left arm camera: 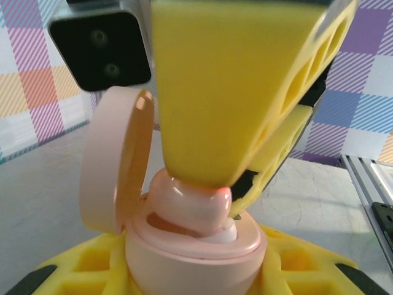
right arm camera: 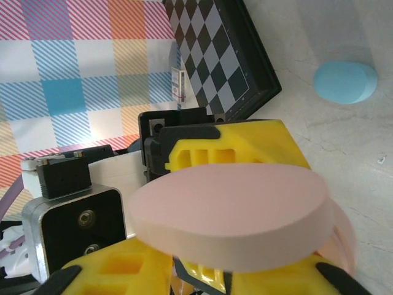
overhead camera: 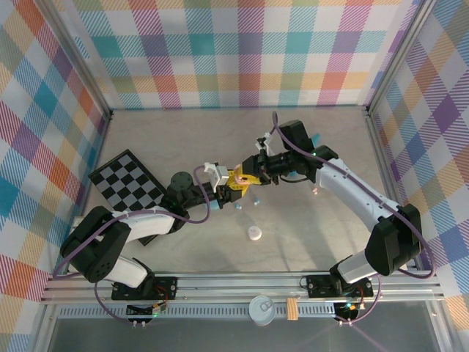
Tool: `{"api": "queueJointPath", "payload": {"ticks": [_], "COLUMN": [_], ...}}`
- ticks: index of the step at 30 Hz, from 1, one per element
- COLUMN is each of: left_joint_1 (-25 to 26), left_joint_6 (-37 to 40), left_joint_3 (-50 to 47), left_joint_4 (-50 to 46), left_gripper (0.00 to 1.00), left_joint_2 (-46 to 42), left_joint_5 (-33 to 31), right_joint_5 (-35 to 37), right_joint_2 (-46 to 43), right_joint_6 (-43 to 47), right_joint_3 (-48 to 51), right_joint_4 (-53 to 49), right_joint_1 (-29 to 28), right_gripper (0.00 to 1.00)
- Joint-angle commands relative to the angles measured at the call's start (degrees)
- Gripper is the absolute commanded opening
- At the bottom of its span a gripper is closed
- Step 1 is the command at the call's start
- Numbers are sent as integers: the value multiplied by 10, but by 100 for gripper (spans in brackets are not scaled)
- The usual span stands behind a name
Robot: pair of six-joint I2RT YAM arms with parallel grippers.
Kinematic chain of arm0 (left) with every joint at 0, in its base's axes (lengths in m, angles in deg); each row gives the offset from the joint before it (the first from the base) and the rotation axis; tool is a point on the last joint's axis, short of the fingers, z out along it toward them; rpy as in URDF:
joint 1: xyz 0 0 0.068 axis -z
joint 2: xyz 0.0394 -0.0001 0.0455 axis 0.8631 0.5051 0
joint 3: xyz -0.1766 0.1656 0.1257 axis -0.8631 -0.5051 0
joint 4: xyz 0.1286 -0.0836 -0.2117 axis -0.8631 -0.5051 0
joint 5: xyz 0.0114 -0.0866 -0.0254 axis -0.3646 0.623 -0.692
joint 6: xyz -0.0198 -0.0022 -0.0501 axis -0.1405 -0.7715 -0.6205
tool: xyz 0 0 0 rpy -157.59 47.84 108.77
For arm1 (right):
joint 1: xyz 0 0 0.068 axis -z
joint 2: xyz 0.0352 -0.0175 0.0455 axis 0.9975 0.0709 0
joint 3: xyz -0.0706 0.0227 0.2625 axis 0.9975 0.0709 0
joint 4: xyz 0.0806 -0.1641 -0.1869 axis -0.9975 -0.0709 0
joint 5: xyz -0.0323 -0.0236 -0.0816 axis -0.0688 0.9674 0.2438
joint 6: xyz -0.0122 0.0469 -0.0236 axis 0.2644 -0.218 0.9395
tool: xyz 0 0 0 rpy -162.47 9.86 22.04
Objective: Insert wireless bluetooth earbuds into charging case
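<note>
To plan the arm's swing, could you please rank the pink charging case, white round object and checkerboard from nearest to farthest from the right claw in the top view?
From the right claw:
1. Pink charging case: right at its tips, mid-table.
2. White round object: on the table, toward the arm bases.
3. Checkerboard: far off at the left.

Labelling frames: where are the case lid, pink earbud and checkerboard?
Case lid (left arm camera: 103,169): left wrist view, middle.
Pink earbud (left arm camera: 190,206): left wrist view, rounded body.
Checkerboard (right arm camera: 215,55): right wrist view, patterned face.

Top view overhead, far, looking down; 2 wrist views close, opposed, sharing pink case (left arm camera: 196,255).
</note>
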Motion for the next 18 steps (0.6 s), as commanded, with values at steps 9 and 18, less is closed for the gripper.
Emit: {"api": "queueJointPath", "payload": {"ticks": [9, 18], "left_joint_1": [1, 1], "left_joint_6": [11, 12], "left_joint_3": [15, 10], "left_joint_4": [46, 60], "left_gripper": [33, 33], "left_joint_2": [-7, -6], "left_joint_5": [-3, -2], "right_joint_5": [60, 82], "right_joint_2": [-20, -73], "right_joint_6": [53, 110], "right_joint_3": [-38, -42], "right_joint_4": [-101, -122], "right_joint_1": [-5, -4], "right_gripper": [39, 50]}}
